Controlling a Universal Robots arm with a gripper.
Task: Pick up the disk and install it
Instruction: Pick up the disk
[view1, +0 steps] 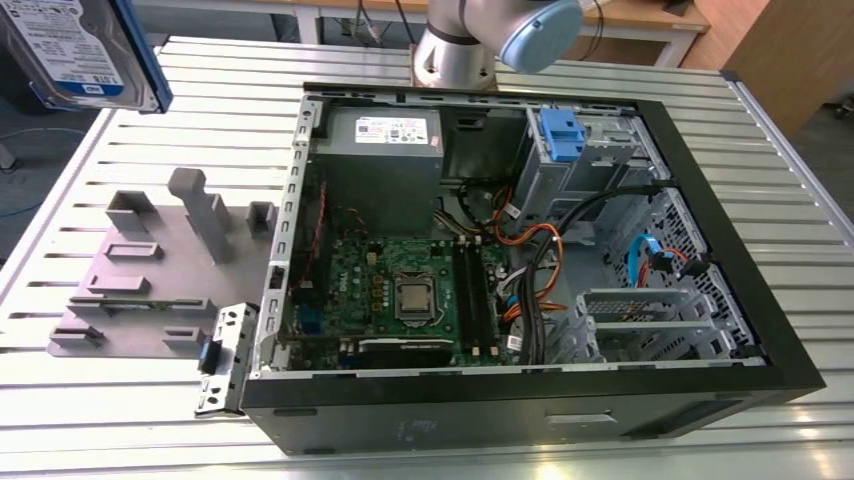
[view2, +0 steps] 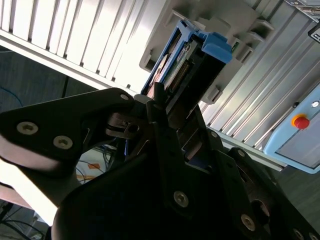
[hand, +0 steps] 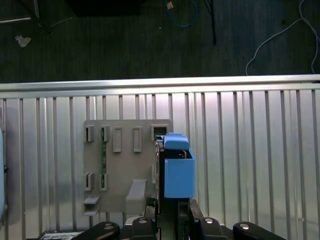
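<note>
The disk (view1: 83, 48), a silver hard drive with a blue-and-white label and blue side rails, hangs high over the table's far corner on the exterior view's left. In the second wrist view my gripper (view2: 161, 107) is shut on the disk (view2: 192, 65), its black fingers (view2: 175, 145) clamping the drive's sides. In the first wrist view the disk (hand: 178, 172) is seen edge-on by its blue rail, above the grey fixture (hand: 125, 160) and held by the gripper (hand: 172, 212).
An open computer case (view1: 534, 400) lies on the slatted metal table (view1: 774, 180), with a blue-latched drive cage (view1: 561, 135) at its far end. The grey fixture (view1: 160, 270) stands beside the case. A pendant with a red button (view2: 300, 121) lies nearby.
</note>
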